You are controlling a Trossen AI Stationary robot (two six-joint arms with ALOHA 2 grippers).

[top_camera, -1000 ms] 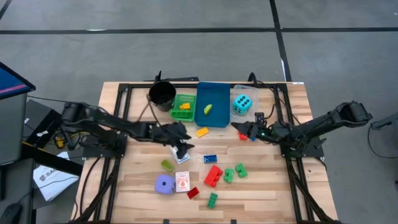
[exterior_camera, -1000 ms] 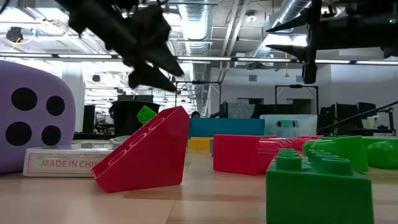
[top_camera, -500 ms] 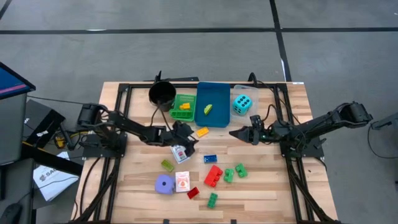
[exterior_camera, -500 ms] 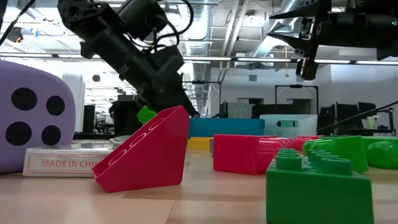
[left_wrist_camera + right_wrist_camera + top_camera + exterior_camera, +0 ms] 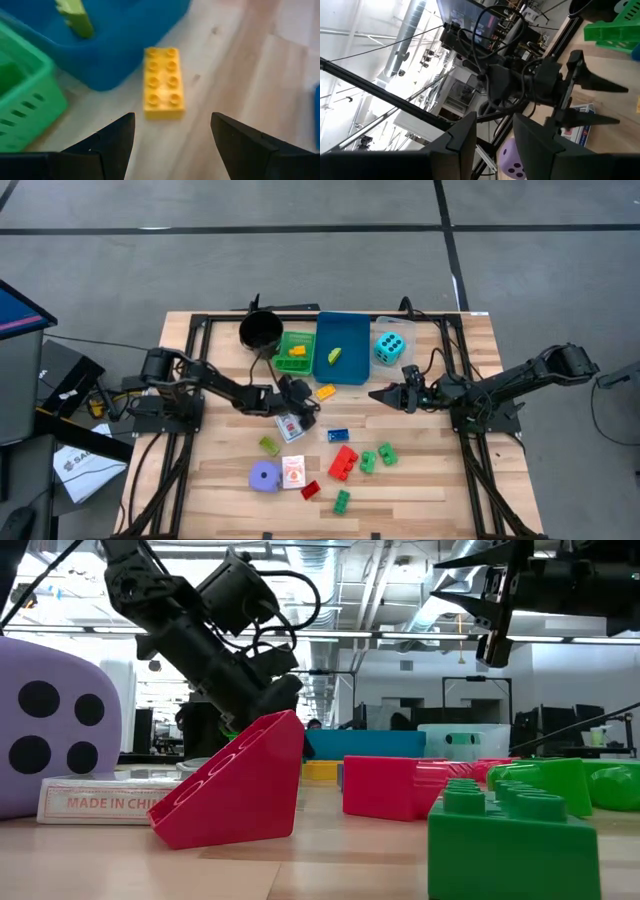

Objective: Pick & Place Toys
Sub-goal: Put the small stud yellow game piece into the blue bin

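Note:
A yellow brick [image 5: 325, 392] lies flat on the table just before the blue tray [image 5: 342, 370]. It shows studs-up in the left wrist view [image 5: 163, 82]. My left gripper [image 5: 307, 402] is open and low over the table, its fingers [image 5: 112, 142] pointing at the brick and short of it. A white card pack [image 5: 290, 425] lies just near of it. My right gripper [image 5: 375, 394] is open and empty, raised above the table right of the yellow brick. The cyan die [image 5: 389, 348] sits at the far right, the purple die [image 5: 264, 476] at the near left.
Behind the yellow brick stand a green tray [image 5: 295, 350] and a black cup [image 5: 260, 330]. Red [image 5: 343, 462], green [image 5: 342, 500], blue [image 5: 338, 436] and lime [image 5: 269, 445] bricks and a second card pack [image 5: 293, 471] lie across the near half of the table.
My left gripper has gone from above the white card pack toward the table's far edge and right, down to the yellow brick. My right gripper has shifted a little toward the near edge.

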